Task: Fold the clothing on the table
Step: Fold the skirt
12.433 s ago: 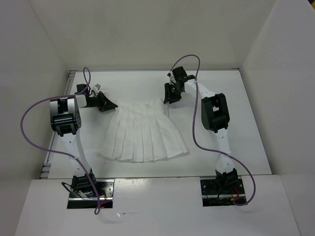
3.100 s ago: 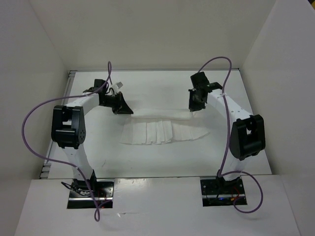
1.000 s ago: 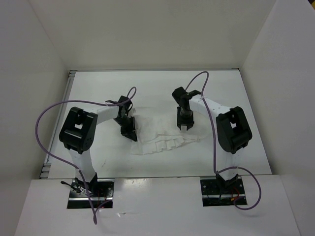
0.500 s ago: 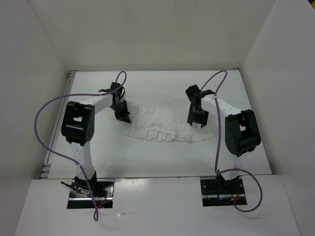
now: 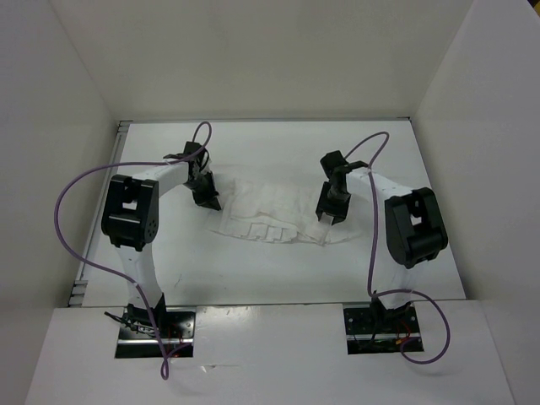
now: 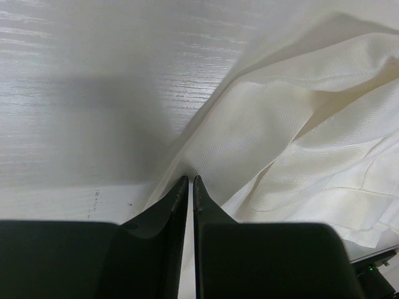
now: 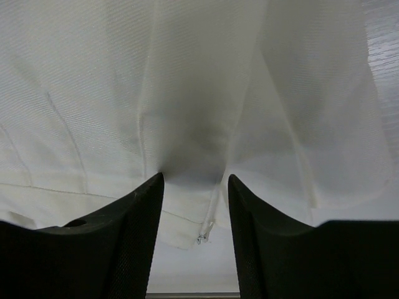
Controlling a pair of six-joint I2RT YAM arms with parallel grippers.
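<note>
The clothing (image 5: 272,209), a white pleated skirt, lies folded into a crumpled band across the middle of the table (image 5: 253,152). My left gripper (image 5: 207,196) is at its left end. In the left wrist view that gripper (image 6: 190,179) is shut on a raised edge of the skirt (image 6: 299,124), which runs in a ridge up to the fingertips. My right gripper (image 5: 327,211) is over the right end. In the right wrist view its jaws (image 7: 194,179) stand open, tips down on the skirt (image 7: 187,81), nothing held. A small zip pull (image 7: 201,238) shows at the hem.
White walls (image 5: 76,126) close the table on the left, back and right. The arm bases (image 5: 152,325) sit at the near edge, and purple cables (image 5: 76,219) loop beside each arm. Bare tabletop (image 6: 93,62) lies left of the skirt.
The right gripper has opened and let go of the skirt, shifting right. The left gripper has pulled back and left, still shut on the cloth. The skirt now lies stretched wider.
</note>
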